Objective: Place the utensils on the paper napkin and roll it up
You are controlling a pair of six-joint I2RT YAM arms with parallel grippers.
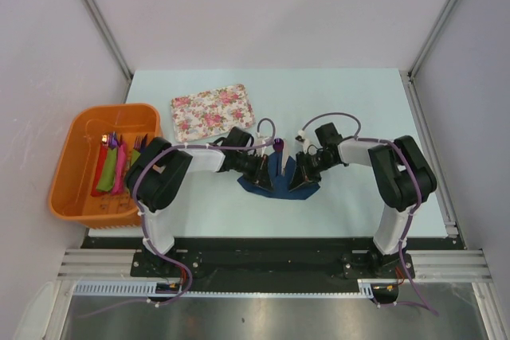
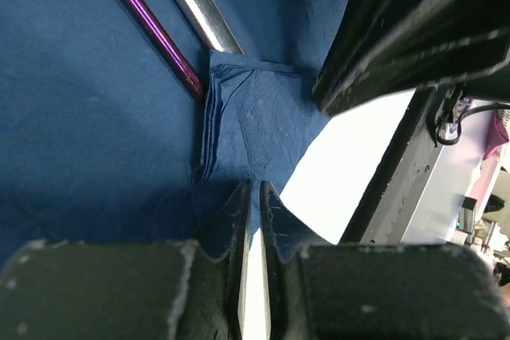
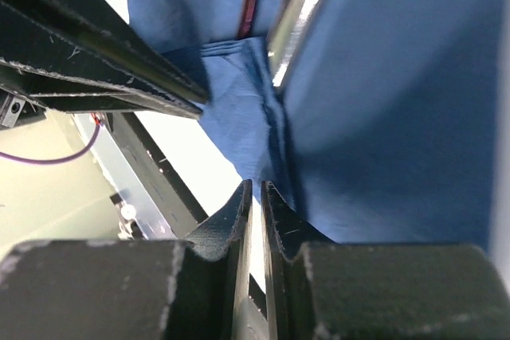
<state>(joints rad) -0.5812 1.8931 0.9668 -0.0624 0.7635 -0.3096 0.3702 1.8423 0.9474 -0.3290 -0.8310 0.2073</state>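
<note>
Though mostly flat, navy napkin (image 2: 88, 141) corner-creased.

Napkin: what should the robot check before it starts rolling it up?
1. Purple utensil lying on the paper napkin: ok.
2. Silver utensil lying beside it on the napkin: ok.
3. Napkin corner folded up over the utensil ends: ok.
4. Left tool pinching the napkin's edge: ok.
5. Right tool pinching the napkin's edge: ok.
6. More utensils hidden under the arms: cannot tell.
</note>
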